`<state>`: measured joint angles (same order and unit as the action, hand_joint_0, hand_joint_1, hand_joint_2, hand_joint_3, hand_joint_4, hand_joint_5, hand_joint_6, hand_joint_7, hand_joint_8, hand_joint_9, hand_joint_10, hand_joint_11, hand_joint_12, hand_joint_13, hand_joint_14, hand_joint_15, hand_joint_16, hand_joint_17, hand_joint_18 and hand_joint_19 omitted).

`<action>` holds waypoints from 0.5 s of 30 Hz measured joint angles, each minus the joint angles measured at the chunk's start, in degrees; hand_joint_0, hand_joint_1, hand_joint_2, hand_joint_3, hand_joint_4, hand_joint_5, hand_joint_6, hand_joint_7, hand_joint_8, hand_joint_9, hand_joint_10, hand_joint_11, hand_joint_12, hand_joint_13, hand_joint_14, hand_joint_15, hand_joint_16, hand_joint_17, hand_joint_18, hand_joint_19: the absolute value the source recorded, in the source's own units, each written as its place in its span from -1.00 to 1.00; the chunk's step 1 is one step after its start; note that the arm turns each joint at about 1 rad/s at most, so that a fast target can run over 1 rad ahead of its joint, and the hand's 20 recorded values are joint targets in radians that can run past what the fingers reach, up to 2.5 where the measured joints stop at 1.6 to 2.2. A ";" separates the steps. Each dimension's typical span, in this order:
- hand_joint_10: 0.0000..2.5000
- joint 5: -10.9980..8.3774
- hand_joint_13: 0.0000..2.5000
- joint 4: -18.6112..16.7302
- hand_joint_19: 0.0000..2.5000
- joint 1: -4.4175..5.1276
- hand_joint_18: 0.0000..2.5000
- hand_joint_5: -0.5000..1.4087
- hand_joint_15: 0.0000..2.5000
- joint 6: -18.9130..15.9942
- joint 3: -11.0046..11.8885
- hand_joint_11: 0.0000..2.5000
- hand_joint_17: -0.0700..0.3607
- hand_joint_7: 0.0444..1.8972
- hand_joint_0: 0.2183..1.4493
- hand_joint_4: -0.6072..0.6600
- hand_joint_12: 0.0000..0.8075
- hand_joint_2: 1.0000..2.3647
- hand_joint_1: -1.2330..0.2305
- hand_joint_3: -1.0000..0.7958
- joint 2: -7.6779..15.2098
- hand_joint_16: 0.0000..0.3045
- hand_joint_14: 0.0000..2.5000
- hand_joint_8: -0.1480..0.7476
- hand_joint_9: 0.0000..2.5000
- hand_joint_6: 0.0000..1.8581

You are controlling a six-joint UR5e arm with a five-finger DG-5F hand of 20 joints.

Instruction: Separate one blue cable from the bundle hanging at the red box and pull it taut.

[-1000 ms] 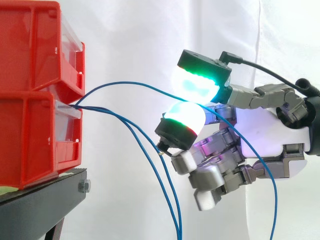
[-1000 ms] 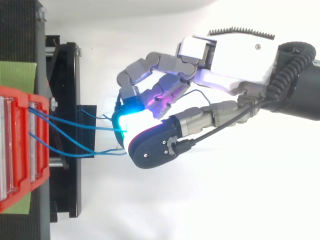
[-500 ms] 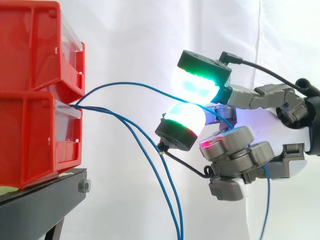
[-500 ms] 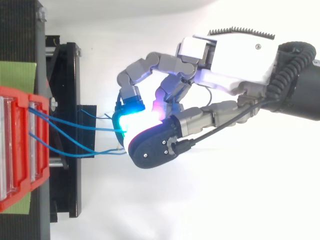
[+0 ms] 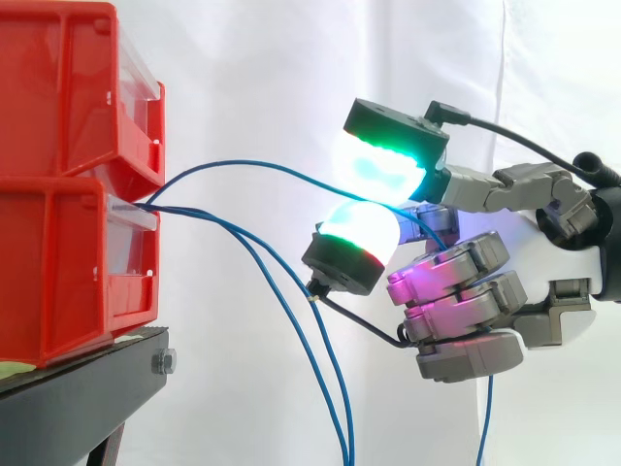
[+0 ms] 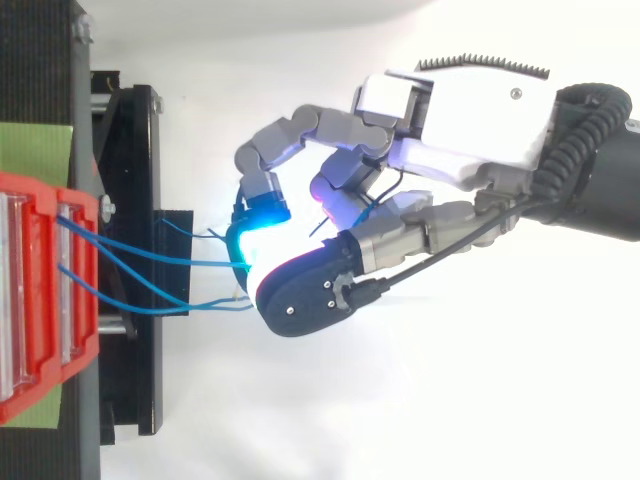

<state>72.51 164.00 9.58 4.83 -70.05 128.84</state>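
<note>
Two stacked red bins (image 5: 68,184) stand at the left on a black stand (image 5: 78,398). Three thin blue cables come out between them. One blue cable (image 5: 252,165) arches right and runs between two green-glowing fingertip pads (image 5: 378,167) of my hand (image 5: 548,262). It then passes into the curled lower fingers and hangs down below them (image 5: 483,417). The other two cables (image 5: 291,311) droop down to the bottom edge, apart from the hand. From above, the hand (image 6: 470,110) reaches in from the right, fingers curled, with the cable (image 6: 150,258) leading to its cyan pad.
A white curtain fills the background. The black stand's frame (image 6: 130,150) and a green strip (image 6: 35,150) lie beside the bins (image 6: 40,300) in the top view. Open space lies below and right of the hand.
The lower fingers have curled tighter into the palm, gathering the cable's hanging end closer to the hand. The two upper pads and the arm have stayed put.
</note>
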 measured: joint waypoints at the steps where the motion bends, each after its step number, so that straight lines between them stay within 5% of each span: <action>1: 0.35 0.00 -0.29 0.00 0.46 0.00 0.01 -0.68 0.12 0.00 0.00 0.11 -0.34 0.44 -0.07 -0.04 -0.11 -0.98 -0.33 -0.19 0.00 -0.79 0.86 -0.01 -0.24 0.03; 15: 0.54 0.00 -0.29 0.00 0.55 0.00 0.06 -0.67 0.09 0.00 0.00 0.08 -0.37 0.46 -0.07 -0.03 -0.13 -0.98 -0.34 -0.16 -0.01 -0.81 0.99 0.00 -0.24 0.03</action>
<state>72.51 164.00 9.58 4.83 -70.05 128.83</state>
